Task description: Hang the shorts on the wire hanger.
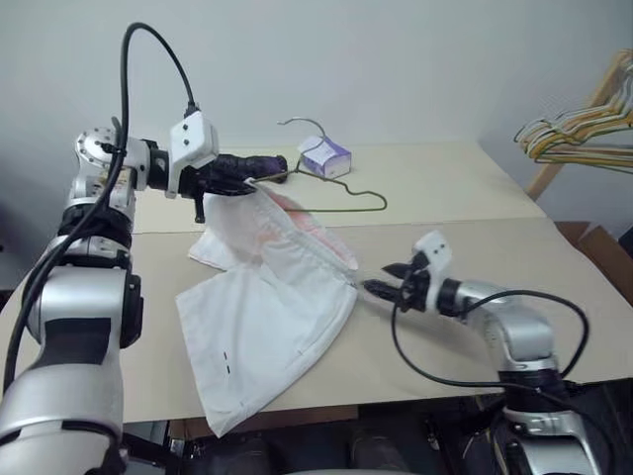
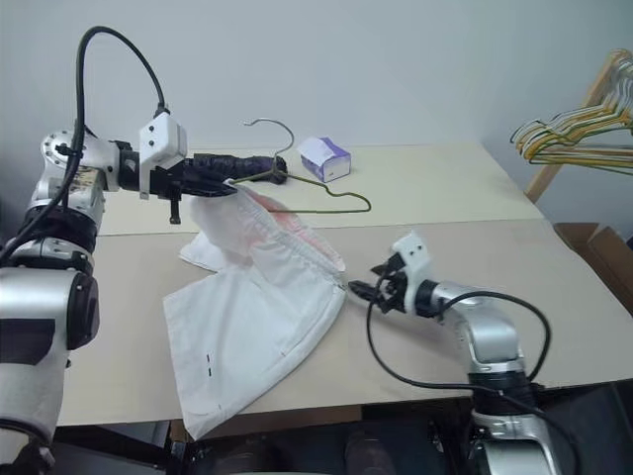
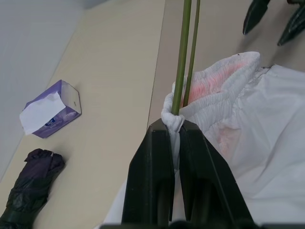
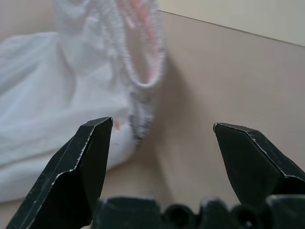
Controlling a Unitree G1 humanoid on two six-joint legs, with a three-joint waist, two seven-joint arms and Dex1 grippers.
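Spreading across the table point(image 1: 475, 188), the shorts point(image 1: 267, 327) lie mostly flat at about 7 o'clock from the hanger point(image 1: 341, 198), with only the gathered waistband lifted off the surface. The left pincer point(image 1: 249, 182) is clenched on a bunched corner of that waistband together with the hanger wire, holding both raised, so little cloth seems to be secured; a tug could, I judge, pull the fabric free or swing the light hanger toward the tissue box point(image 1: 325, 156) at its 12 o'clock. The right pincer point(image 1: 381, 280) stands released and empty just beside the waistband's free end, at 3 o'clock of the shorts. Closing there risks catching one thin layer only, leaving the waistband unthreaded.
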